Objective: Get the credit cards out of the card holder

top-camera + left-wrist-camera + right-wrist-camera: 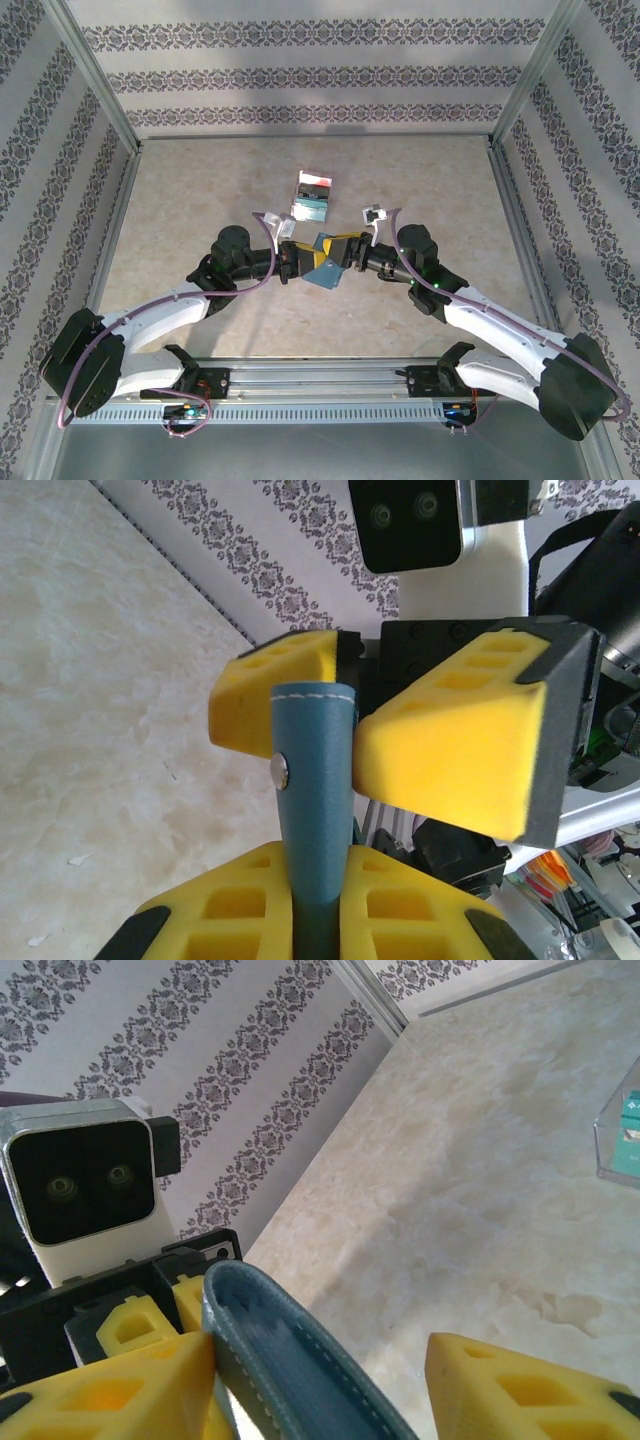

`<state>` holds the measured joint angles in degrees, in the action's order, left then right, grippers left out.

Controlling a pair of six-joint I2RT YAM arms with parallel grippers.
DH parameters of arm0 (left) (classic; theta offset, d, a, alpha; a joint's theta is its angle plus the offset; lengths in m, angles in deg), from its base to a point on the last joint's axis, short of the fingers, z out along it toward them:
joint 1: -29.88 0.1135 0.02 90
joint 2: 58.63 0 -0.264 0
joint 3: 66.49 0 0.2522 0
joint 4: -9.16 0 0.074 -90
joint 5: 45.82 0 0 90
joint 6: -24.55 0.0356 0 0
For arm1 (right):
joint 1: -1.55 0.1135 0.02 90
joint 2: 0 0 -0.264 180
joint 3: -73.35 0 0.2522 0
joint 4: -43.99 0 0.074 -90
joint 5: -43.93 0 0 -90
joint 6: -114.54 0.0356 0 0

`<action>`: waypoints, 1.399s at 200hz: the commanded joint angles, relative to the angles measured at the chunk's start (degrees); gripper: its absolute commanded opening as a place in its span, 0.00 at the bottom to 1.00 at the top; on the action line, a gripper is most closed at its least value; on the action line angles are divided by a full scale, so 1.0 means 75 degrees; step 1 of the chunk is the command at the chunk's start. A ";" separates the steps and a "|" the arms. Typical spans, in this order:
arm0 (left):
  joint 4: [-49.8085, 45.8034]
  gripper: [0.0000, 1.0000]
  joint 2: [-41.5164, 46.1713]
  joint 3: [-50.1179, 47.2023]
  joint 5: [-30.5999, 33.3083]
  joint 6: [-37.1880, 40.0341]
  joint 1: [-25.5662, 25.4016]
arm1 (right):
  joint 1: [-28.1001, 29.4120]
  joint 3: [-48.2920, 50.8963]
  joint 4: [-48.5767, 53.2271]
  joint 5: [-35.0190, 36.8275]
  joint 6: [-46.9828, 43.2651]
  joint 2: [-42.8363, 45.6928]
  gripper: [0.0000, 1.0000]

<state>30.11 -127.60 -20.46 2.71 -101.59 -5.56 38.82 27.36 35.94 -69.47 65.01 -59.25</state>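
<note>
Card holder (315,810), soft, light and probably floppy, is clamped in the left end effector (318,905); the open right end effector (330,1365) straddles its stitched edge, likely the firmest hold

The slate-blue soft folded card holder (326,272) was over the middle of the beige marbled table (200,200). To the holder's left was the left gripper (303,258), its fingers clamped on either side of it. To the holder's right was the right gripper (345,255); the holder's other end stood between its fingers, touching one, apart from the other. Behind the holder, nearer the back wall and apart from it, lay the teal-green and red-and-white plastic credit cards (311,197).
</note>
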 commanded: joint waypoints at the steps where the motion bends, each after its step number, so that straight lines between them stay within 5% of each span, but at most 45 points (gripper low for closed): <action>1: 0.1136 0.05 -0.0091 0.0092 -0.0058 -0.0286 0.0085 | 0.0123 -0.0068 -0.0292 0.0061 -0.0099 0.0108 0.45; 55: 0.0819 0.33 -0.0081 -0.0016 -0.0274 -0.0295 0.0096 | 0.0118 -0.0200 -0.0246 0.0067 -0.0328 0.0212 0.09; 113: -0.0942 0.52 0.1032 -0.0461 0.0048 0.0493 0.0343 | -0.0125 -0.0530 -0.0292 -0.0636 -0.0443 0.0121 0.05; 152: -0.1389 0.59 0.1379 -0.0501 -0.0743 0.0764 0.0707 | -0.0492 -0.0824 -0.0636 -0.2214 -0.0193 -0.0113 0.04; 201: -0.1107 0.60 0.0985 -0.0227 -0.2073 0.0610 0.0811 | -0.0622 -0.1303 -0.0552 -0.3577 -0.0351 -0.0413 0.03; 280: 0.0284 0.38 0.0334 -0.0241 -0.2485 -0.0100 0.0811 | -0.0614 -0.1594 -0.0641 -0.3900 -0.0345 -0.0855 0.02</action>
<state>26.75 -123.45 -23.45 -14.30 -100.39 -0.01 34.63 18.16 34.81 -95.50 63.06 -65.50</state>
